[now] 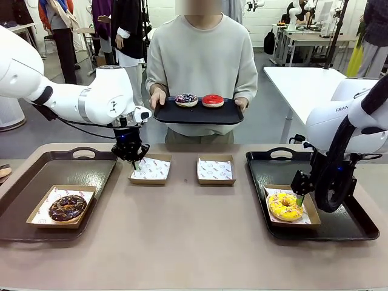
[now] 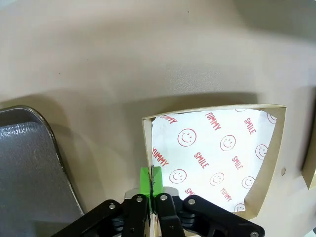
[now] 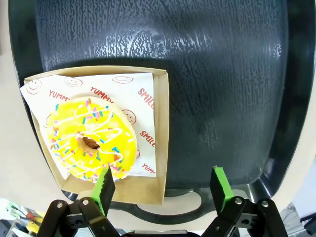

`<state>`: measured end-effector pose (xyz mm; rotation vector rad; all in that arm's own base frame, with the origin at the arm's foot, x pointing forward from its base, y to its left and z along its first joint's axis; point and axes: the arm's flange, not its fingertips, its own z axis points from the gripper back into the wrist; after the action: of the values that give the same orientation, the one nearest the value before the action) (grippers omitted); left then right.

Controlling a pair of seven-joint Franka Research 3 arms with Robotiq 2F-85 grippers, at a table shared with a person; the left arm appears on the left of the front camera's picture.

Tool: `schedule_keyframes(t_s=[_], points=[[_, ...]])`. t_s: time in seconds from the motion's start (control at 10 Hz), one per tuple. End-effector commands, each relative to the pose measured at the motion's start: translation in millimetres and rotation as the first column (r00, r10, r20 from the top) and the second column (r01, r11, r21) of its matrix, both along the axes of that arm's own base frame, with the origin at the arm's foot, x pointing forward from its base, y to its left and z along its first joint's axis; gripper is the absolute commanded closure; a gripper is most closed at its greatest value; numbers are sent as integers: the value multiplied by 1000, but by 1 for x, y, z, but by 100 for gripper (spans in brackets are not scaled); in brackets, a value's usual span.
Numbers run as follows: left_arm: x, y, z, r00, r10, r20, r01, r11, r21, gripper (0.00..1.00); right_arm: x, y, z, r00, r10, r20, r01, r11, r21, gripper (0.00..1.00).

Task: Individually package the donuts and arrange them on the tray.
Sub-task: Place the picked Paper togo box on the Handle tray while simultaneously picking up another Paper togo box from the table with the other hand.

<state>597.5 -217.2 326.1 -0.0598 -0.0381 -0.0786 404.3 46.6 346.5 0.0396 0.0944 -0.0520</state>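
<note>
Fingers of your left gripper pinch one wall of the paper-lined box; your right gripper hangs spread by the yellow donut.

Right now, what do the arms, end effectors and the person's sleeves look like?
The left arm and right arm have rounded glossy white shells; the right one bears grey FRAN lettering. Black cables run along each. The left end effector and right end effector are black, with two fingers tipped in green pads. The person wears long pale beige sleeves.
</note>
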Motion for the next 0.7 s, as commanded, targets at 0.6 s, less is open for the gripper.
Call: schedule_keyframes(t_s=[0.6], points=[[-14,-1,47,1000,15,-2,-15,997,-77,100,-46,-33,73,996,18,89,-47,941,334,0]])
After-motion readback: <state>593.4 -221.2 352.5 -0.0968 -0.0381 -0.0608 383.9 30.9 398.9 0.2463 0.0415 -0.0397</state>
